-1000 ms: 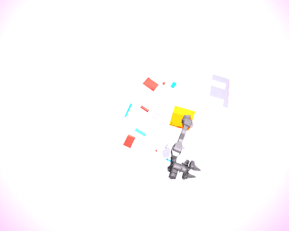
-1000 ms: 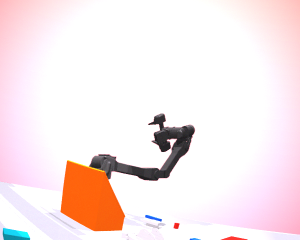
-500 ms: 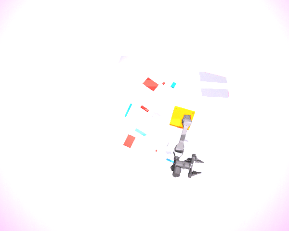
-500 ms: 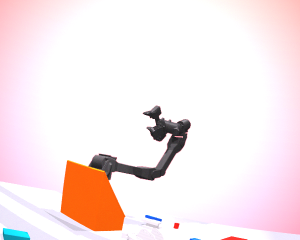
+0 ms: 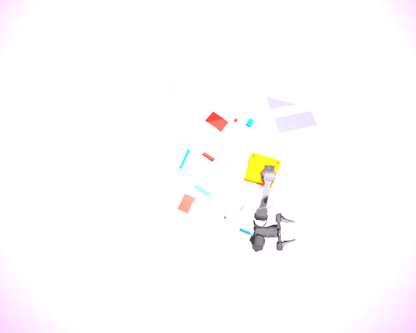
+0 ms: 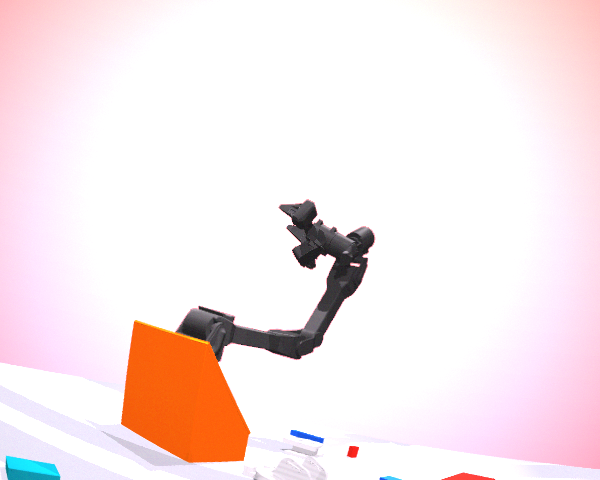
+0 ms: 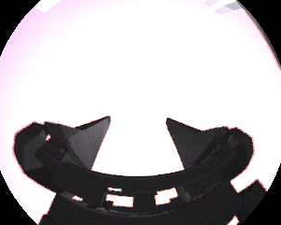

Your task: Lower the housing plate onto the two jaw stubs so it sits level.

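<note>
Gripper: the parallel-jaw gripper (image 5: pixel 295 230) (image 6: pixel 283 217) (image 7: pixel 139 118) has its fingers spread wide with nothing between them; it hangs high, fingers toward 3 o'clock in the top view.
Housing plate: I cannot single it out. The blue slab (image 6: pixel 306 436) above a pale block, at 6 o'clock from the gripper in the exterior view, is only a candidate.
Approach: if the plate still needs seating, find it first, turn the fingers downward, and grip opposite edges evenly.
Seating: line up both stubs before lowering straight down; one corner landing first could cock the plate.
Release: open only once it sits level, then rise straight up so no finger drags it.
Jaws and pins: the ribbed pale part (image 6: pixel 300 469) may be a jaw, but its foot is cut off; pins and stubs cannot be made out.
Glare: white washes out pale edges from above.
Wrist view: no plate shows.
</note>
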You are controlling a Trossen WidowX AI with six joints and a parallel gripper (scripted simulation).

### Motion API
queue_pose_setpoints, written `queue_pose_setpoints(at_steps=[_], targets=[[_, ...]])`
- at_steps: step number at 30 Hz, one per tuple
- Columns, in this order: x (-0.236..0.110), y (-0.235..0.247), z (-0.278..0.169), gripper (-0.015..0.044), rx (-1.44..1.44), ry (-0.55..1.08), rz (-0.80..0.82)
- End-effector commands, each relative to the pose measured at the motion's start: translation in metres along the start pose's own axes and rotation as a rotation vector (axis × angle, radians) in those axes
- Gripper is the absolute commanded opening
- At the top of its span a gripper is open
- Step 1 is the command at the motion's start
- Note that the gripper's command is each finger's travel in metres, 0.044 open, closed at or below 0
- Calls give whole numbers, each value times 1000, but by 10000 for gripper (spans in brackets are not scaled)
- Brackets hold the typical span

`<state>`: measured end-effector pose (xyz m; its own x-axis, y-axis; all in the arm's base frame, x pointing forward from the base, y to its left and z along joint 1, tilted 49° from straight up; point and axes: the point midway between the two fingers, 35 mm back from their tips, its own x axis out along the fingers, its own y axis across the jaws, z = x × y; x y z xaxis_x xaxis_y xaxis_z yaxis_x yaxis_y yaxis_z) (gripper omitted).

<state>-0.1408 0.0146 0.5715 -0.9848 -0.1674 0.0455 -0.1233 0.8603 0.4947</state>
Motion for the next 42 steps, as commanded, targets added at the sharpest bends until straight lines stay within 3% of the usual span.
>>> queue_pose_setpoints(at_steps=[1, 21, 42], targets=[[3, -13, -5, 440, -71, 30, -53], [0, -91, -27, 440, -471, 246, -323], [-29, -168, -39, 440, -865, 570, -540]])
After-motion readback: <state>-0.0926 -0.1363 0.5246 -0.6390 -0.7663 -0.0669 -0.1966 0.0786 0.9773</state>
